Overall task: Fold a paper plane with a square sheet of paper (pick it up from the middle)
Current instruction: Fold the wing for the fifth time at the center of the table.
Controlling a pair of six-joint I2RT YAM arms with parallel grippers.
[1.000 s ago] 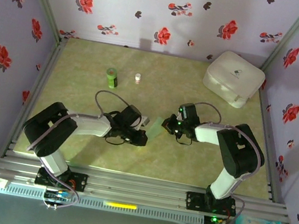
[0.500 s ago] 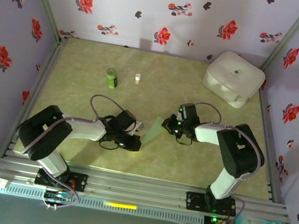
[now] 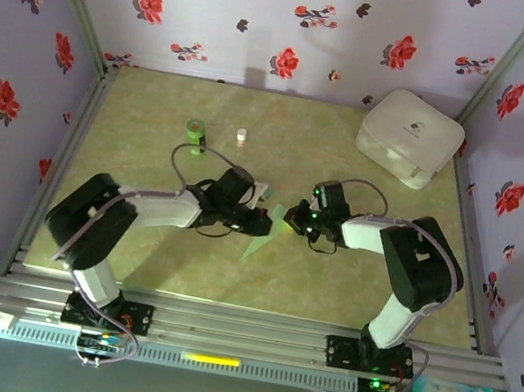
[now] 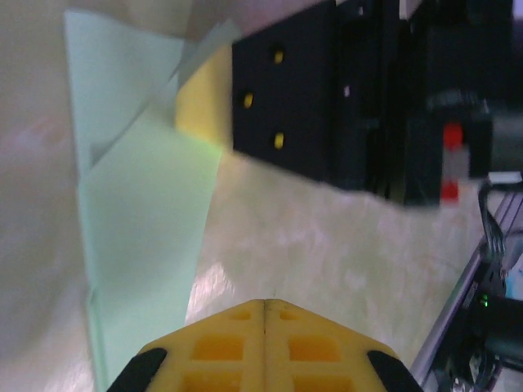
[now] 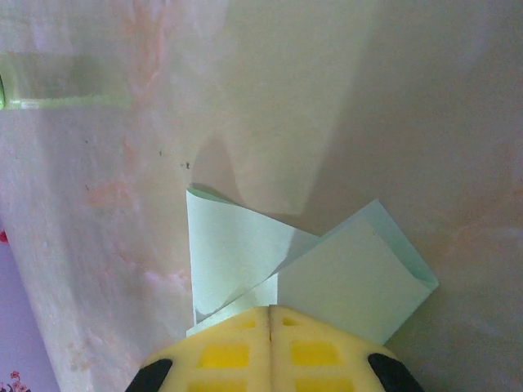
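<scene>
Paper lies part-folded on the table, near its centre, between the two grippers. One end sits at the right gripper; the rest runs toward the near edge. The right jaws are closed on that end, and two flaps stand up either side of the tips. The left gripper is clenched on nothing. The paper lies just beside its tips, and contact cannot be confirmed.

Possible faults, largest first:
1. Collision. Both grippers work close together over one small sheet. A sideways move by either arm can strike the other's fingers.
2. Tear or skewed crease. If the left tips press and drag while the right grip holds, the thin sheet can rip or fold off the centre line.
3. Slip. The grip appears to take an edge only. A pull can draw the paper out and let the flaps spring open.
4. Knocked items. This is unlikely, as the case, bottle and white stub stand well apart from the work, toward the far side.

Count, largest first:
- table: one
- arms: two, one gripper each
- case: one
- paper: one
- bottle: one
- white stub: one
</scene>
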